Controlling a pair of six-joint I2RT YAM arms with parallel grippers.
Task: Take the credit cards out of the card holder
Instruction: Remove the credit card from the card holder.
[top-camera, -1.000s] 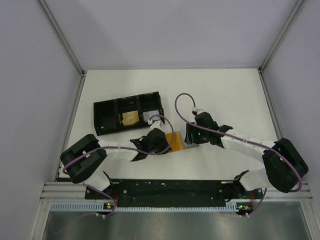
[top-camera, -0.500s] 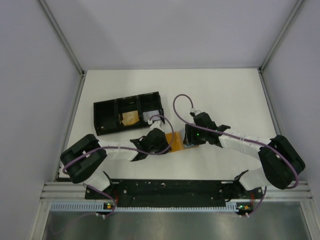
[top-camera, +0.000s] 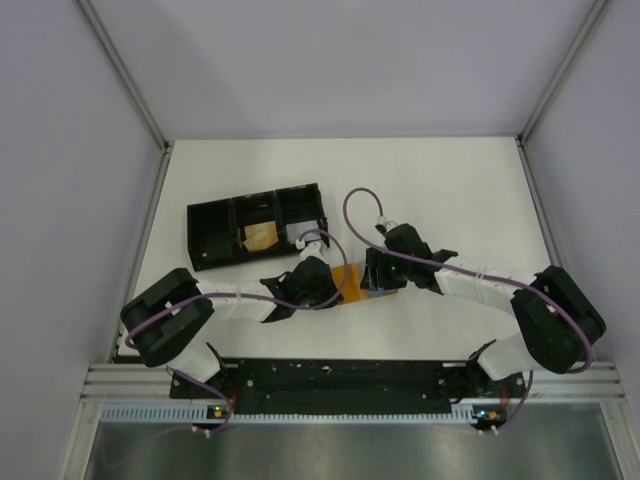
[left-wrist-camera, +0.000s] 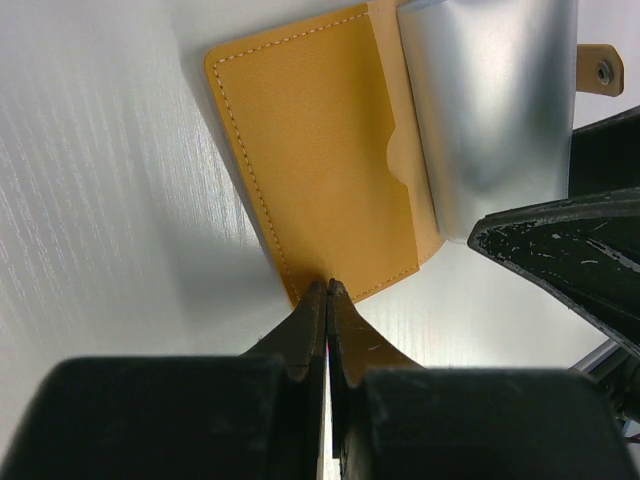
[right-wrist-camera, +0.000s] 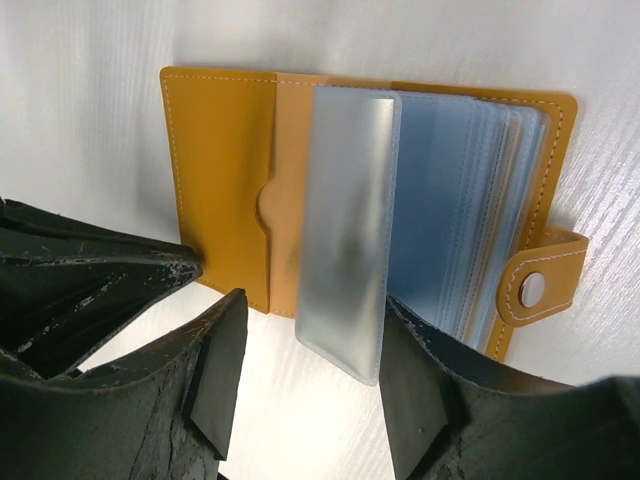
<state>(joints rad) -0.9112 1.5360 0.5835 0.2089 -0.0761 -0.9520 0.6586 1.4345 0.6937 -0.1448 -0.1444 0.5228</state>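
Left claw (left-wrist-camera: 327, 290): clenched, tips at the lower edge of the card holder (left-wrist-camera: 320, 170), which lies unfolded at centre frame in the top view. Whether it pinches the flap cannot be told.

Credit cards (right-wrist-camera: 345, 230): all in the holder's right half, one silvery leaf standing forward.

Right claw (right-wrist-camera: 315, 385): released, jaws either side of that leaf's lower end.

Assessment: holder opened, no card out yet.

Black tray (top-camera: 210, 230) upper left; white matt tabletop (top-camera: 450, 190); plain pale walls (top-camera: 340, 60).
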